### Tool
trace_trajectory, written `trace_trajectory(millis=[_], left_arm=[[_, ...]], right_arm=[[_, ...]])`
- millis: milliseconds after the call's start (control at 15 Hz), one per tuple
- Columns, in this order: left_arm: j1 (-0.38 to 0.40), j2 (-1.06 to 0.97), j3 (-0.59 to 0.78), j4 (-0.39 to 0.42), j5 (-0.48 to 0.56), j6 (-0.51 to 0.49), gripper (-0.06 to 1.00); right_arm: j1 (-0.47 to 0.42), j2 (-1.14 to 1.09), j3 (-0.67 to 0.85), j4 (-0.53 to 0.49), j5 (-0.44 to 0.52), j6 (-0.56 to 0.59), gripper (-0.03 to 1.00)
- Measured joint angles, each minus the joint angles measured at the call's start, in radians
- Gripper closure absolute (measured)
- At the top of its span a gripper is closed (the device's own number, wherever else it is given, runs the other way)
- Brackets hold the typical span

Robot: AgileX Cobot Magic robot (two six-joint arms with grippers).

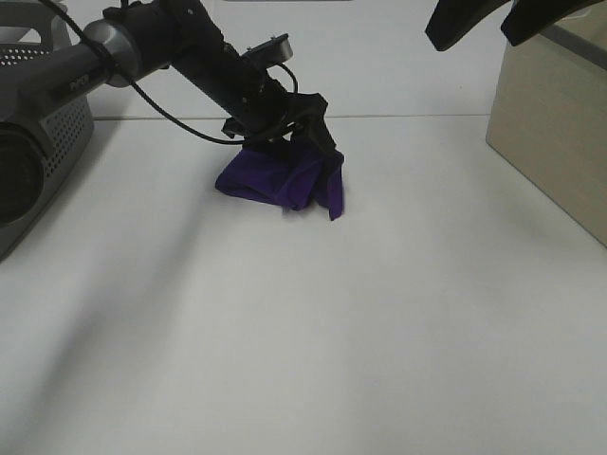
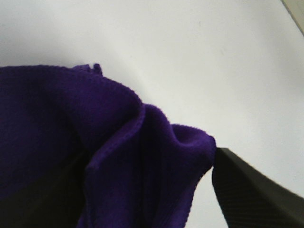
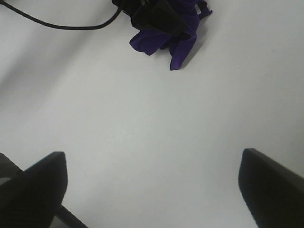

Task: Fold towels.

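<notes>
The deep purple towel (image 1: 280, 180) lies bunched up on the white table (image 1: 313, 332), toward the back and left of centre. My left gripper (image 1: 308, 133) reaches down onto its top right part, with one flap hanging at the right. In the left wrist view the towel (image 2: 118, 142) fills the space between the two black fingers (image 2: 256, 194), and the left gripper (image 2: 147, 164) is part open at the bunched folds. My right gripper (image 1: 474, 28) hangs high at the back right, open and empty. The right wrist view shows its gripper (image 3: 152, 164) far from the towel (image 3: 161, 38). No white tag shows.
A grey perforated basket (image 1: 43, 123) stands at the left edge. A light wooden box (image 1: 550, 123) stands at the right. A black cable (image 1: 180, 118) trails from the left arm over the table behind the towel.
</notes>
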Motion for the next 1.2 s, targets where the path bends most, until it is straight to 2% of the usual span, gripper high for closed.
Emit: trace_trajectory(millis=[133, 200, 267, 400, 600, 733, 867, 933, 1000, 1067, 1200], left_arm=[[-0.026, 0.007, 0.000, -0.020, -0.035, 0.011, 0.28], [-0.035, 0.007, 0.000, -0.049, -0.037, 0.014, 0.28], [-0.048, 0.007, 0.000, -0.119, -0.040, 0.014, 0.28], [-0.069, 0.007, 0.000, -0.173, -0.055, 0.016, 0.28], [-0.080, 0.008, 0.000, -0.184, -0.064, 0.021, 0.28], [-0.079, 0.007, 0.000, -0.162, -0.058, 0.023, 0.28], [-0.079, -0.014, 0.000, -0.060, -0.019, 0.028, 0.28], [-0.072, -0.084, 0.000, 0.151, 0.050, 0.012, 0.28], [-0.068, -0.104, 0.000, 0.202, 0.065, -0.005, 0.28], [-0.057, -0.157, 0.000, 0.334, 0.104, -0.059, 0.26], [-0.013, -0.246, 0.000, 0.539, 0.152, -0.158, 0.23]], right_arm=[[0.000, 0.000, 0.000, 0.000, 0.000, -0.003, 0.02], [0.000, 0.000, 0.000, 0.000, 0.000, -0.003, 0.02], [0.000, 0.000, 0.000, 0.000, 0.000, -0.003, 0.02], [0.000, 0.000, 0.000, 0.000, 0.000, -0.003, 0.02], [0.000, 0.000, 0.000, 0.000, 0.000, -0.003, 0.02], [0.000, 0.000, 0.000, 0.000, 0.000, -0.003, 0.02], [0.000, 0.000, 0.000, 0.000, 0.000, -0.002, 0.02], [0.000, -0.002, 0.000, 0.000, 0.000, 0.013, 0.02], [0.000, -0.004, 0.000, 0.000, 0.000, 0.020, 0.02], [0.000, -0.010, 0.000, -0.001, 0.000, 0.035, 0.02], [0.000, -0.029, -0.002, -0.037, 0.001, 0.101, 0.02]])
